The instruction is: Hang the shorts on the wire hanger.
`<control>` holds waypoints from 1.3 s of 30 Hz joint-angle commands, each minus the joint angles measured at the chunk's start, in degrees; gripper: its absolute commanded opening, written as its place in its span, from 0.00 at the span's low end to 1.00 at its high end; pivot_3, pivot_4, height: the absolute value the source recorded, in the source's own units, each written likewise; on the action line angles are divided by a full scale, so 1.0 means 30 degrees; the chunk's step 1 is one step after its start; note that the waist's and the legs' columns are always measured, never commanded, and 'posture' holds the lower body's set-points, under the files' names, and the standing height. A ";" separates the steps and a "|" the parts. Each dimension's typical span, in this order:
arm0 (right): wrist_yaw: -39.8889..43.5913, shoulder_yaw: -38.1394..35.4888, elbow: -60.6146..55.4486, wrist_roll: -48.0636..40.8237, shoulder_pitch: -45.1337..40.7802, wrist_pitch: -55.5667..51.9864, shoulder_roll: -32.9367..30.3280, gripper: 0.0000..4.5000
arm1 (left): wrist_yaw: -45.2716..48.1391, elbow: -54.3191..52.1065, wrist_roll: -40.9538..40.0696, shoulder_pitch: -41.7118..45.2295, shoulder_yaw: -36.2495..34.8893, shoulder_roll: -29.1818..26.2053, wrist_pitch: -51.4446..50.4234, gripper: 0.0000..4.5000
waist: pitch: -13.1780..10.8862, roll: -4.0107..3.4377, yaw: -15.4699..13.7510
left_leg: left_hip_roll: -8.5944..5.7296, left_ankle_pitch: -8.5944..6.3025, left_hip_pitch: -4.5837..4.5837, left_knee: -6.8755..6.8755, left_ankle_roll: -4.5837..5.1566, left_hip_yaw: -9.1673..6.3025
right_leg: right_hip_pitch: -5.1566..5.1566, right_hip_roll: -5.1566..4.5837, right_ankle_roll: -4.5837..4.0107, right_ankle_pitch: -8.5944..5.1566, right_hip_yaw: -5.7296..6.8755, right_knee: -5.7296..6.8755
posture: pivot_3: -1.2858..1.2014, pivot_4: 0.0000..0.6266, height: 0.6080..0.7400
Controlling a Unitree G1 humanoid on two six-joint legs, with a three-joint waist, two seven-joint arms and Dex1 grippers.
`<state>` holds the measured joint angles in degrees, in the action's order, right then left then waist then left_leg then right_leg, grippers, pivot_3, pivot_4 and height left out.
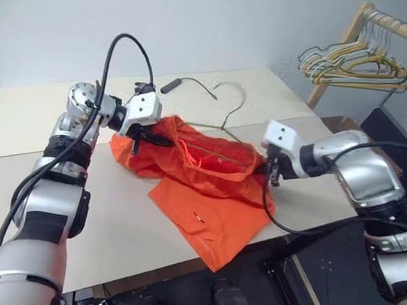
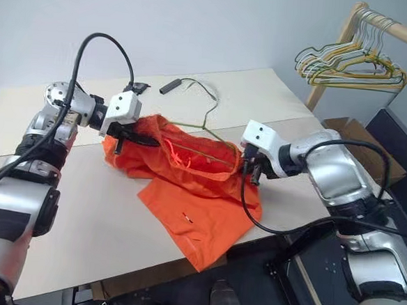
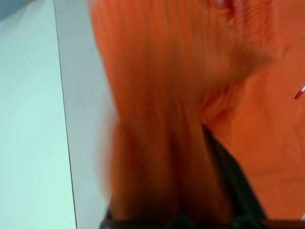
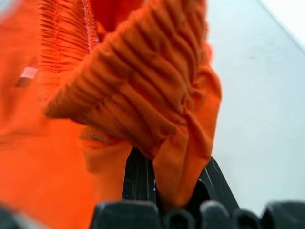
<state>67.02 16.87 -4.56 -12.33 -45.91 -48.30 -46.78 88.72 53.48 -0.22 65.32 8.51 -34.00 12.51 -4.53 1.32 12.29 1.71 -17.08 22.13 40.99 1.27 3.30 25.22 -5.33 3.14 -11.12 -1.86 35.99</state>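
**Both grippers at the waistband of the orange shorts**

The shorts [image 1: 201, 187] lie spread on the pale tabletop [image 1: 115, 216], one leg trailing toward the near edge, the gathered waistband lifted slightly between the two arms. The right gripper [image 1: 272, 173] sits at the waistband's right end, its black fingers [image 4: 138, 179] pinched tight on a fold of the ribbed elastic, which bunches up just past the fingertips. The left gripper [image 1: 143, 136] is at the opposite end of the waistband, pushed into the cloth; orange fabric drapes over its fingers, and I cannot tell whether they grip it or have let go.

The wire hanger [image 1: 228, 119] lies partly inside the shorts, between the two grippers and a little farther out than either; its lower bar runs inside the open waistband, and its hook curves away from the arms. Beyond the left gripper, a black cable [image 1: 187, 83] with a cylindrical end rests on the tabletop. Well past the right gripper, a bunch of hangers [image 1: 356, 65] hangs from a wooden rail [image 1: 397, 26].
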 commanded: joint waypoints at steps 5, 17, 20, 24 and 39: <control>-0.0987 -0.5137 -0.4518 -0.3174 0.3925 -0.3759 -0.1817 0.00 | -0.3831 -0.0078 -0.2449 0.1495 -0.3341 0.0488 -0.0483 0.75 | 0.0000 0.0002 -0.0200 | 0.0006 -0.0006 0.0008 0.0001 0.0008 -0.0008 | -0.0003 -0.0002 0.0006 0.0001 0.0017 -0.0019 | 0.43 0.09 1.00; -0.6167 -1.5365 -0.9535 -0.6597 0.9960 -1.4588 -0.0845 0.00 | -0.8424 -1.3014 -0.9964 -0.1807 -0.6104 0.2455 -1.3314 0.97 | -0.0006 0.0011 -0.0127 | -0.0001 -0.0008 -0.0046 -0.0003 0.0007 0.0001 | -0.0019 -0.0013 0.0019 -0.0003 -0.0056 -0.0036 | 0.40 0.12 1.00; -0.8268 -1.7347 -0.8747 -0.7657 1.1311 -1.4734 -0.1388 0.00 | -1.1151 -1.6526 -1.2438 -0.2530 -0.6842 0.3327 -1.6656 0.97 | -0.0011 0.0018 -0.0080 | -0.0002 -0.0008 -0.0060 0.0003 0.0006 0.0004 | -0.0022 -0.0005 0.0018 -0.0002 -0.0074 -0.0021 | 0.39 0.13 1.00; -1.1982 -1.9747 -0.6626 -1.0028 1.1732 -1.4734 -0.2138 0.00 | -1.4030 -1.9043 -1.4563 -0.3016 -0.7669 0.4236 -1.8950 0.97 | -0.0012 0.0019 0.0141 | -0.0022 -0.0008 -0.0146 -0.0007 0.0007 0.0046 | -0.0080 -0.0010 0.0035 0.0006 -0.0144 -0.0027 | 0.39 0.13 1.00; -2.5812 -1.7980 0.7972 -1.6462 0.2188 -1.4734 -0.7540 0.00 | -1.5456 -2.0888 -1.5517 -0.3625 -0.6869 0.4106 -1.8920 0.97 | -0.0062 0.0031 0.2078 | -0.0039 -0.0013 -0.0359 -0.0187 0.0013 0.0095 | -0.0428 0.0054 0.0138 -0.0097 -0.0263 -0.0320 | 0.38 0.14 1.00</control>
<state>-7.24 -36.96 16.35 -61.52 -36.48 -92.07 -67.59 42.58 -8.16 -45.50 53.00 -11.95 -21.47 -45.20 -4.71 1.41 18.52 1.58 -17.12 21.05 40.38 1.31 3.62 23.96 -5.17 3.57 -11.41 -2.68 35.01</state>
